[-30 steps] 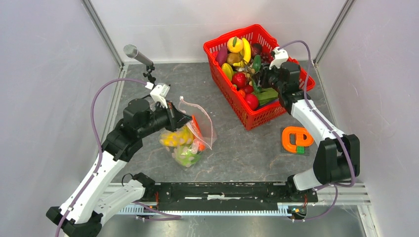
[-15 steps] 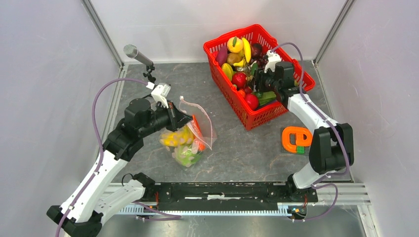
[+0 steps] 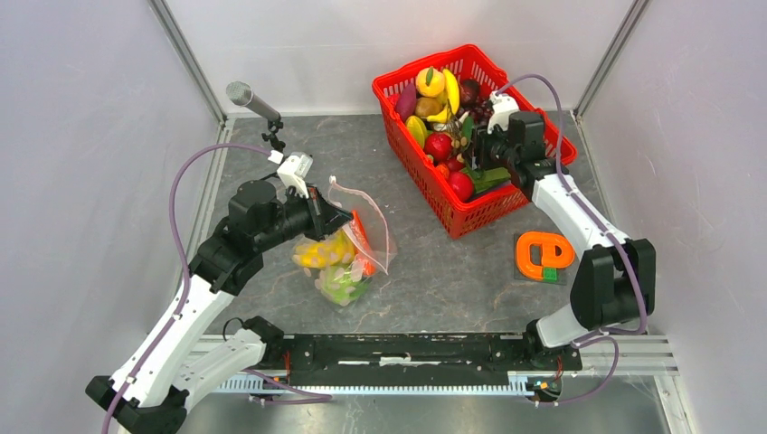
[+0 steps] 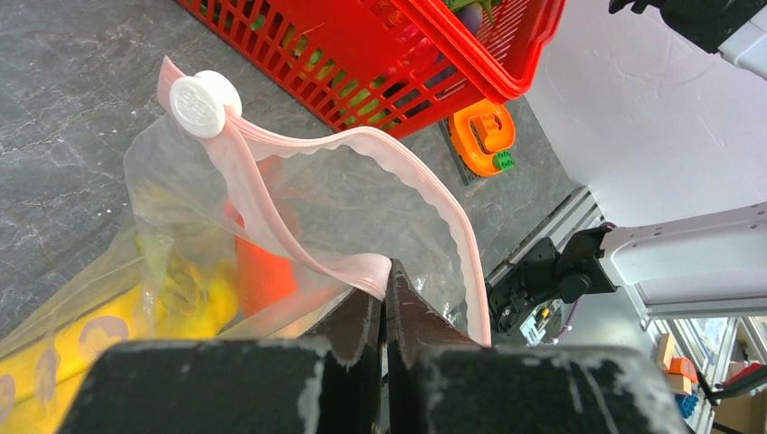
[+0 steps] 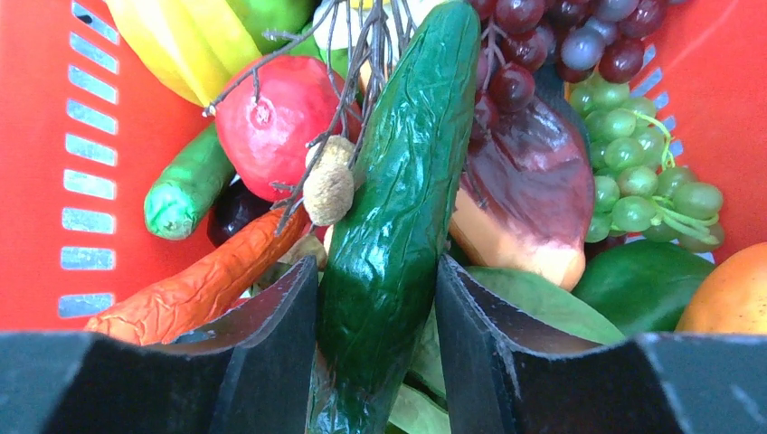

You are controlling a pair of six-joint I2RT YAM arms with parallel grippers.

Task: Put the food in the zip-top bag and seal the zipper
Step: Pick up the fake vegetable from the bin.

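Left of the red basket (image 3: 479, 212) and nearer the arms, pinches the pink zipper (image 4: 312, 142) of the zip-top bag (image 3: 348, 253) in the left end effector (image 4: 387, 289), fingers pressed together on the strip. Holds the mouth gaping over the surface (image 3: 434, 280), a white slider (image 4: 203, 102) at the strip's far end. Shows a yellow banana bunch (image 3: 321, 253) and pale green food (image 3: 339, 285) inside the bag. Inside the basket, clamps the green cucumber (image 5: 407, 163) between both fingers of the right end effector (image 5: 375, 271), beside a red round fruit (image 5: 271, 122), an orange carrot (image 5: 199, 289) and green grapes (image 5: 633, 172). In front of the basket, leaves an orange block (image 3: 543, 256) lying.
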